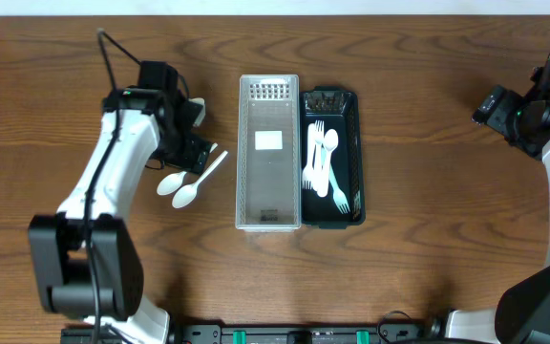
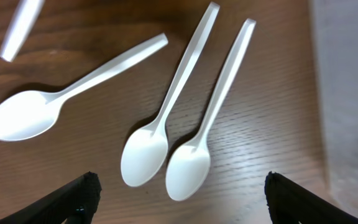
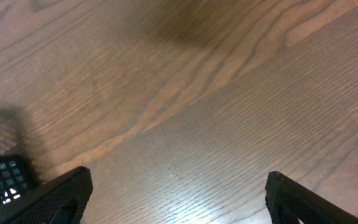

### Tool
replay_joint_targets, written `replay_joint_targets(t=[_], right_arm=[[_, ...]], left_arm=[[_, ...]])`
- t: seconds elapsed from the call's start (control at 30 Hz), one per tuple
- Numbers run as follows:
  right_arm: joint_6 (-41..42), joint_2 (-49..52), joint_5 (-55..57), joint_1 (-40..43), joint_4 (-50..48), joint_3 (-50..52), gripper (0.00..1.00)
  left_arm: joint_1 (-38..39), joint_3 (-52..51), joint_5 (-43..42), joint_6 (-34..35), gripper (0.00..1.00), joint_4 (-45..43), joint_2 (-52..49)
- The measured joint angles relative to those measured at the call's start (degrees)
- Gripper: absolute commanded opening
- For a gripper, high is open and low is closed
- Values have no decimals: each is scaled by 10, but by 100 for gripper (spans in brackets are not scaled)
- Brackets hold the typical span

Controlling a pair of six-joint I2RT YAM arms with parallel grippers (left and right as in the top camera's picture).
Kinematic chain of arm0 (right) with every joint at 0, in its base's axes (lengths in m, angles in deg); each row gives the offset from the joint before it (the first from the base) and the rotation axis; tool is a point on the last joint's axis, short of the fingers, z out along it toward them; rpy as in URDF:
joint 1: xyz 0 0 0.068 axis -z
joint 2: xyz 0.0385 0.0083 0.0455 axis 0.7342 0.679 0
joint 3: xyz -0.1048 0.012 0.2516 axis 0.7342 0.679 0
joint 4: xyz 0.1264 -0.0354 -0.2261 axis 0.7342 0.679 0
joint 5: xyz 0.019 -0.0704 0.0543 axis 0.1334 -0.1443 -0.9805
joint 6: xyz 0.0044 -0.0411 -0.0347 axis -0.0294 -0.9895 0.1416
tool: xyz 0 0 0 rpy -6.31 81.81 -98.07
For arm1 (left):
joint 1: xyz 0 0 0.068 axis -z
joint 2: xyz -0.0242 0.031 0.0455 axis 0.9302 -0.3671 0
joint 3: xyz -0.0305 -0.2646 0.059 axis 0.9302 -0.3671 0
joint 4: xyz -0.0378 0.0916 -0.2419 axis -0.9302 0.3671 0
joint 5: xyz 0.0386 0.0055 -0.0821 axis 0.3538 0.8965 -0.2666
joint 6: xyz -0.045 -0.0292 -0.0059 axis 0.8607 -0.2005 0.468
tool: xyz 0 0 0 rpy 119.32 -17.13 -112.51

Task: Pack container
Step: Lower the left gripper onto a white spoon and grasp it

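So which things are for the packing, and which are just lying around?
For the job: white spoons, black tray, cutlery in it, white basket probably, left gripper.
Just there: wooden table, right gripper.

Three loose spoons (image 2: 145, 155), one stray handle (image 2: 20, 28), one clear tray (image 1: 268, 182), one black tray (image 1: 351, 124).

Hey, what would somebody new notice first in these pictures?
The black tray at centre, holding white and pale green cutlery, sits beside a clear slotted container. Left of them, loose white spoons lie on the table under the open left gripper.
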Motion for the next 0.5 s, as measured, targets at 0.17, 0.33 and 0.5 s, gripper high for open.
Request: replay_joint_targets(t=[0.17, 0.33, 0.5], right_arm=[[0, 0, -1, 0, -3, 0, 90], [0, 0, -1, 0, -12, 0, 90], [0, 0, -1, 0, -12, 0, 90]], left_arm=[[4, 0, 11, -40, 87, 0, -42], [21, 0, 10, -63, 76, -8, -79], [46, 0, 9, -72, 69, -14, -100]])
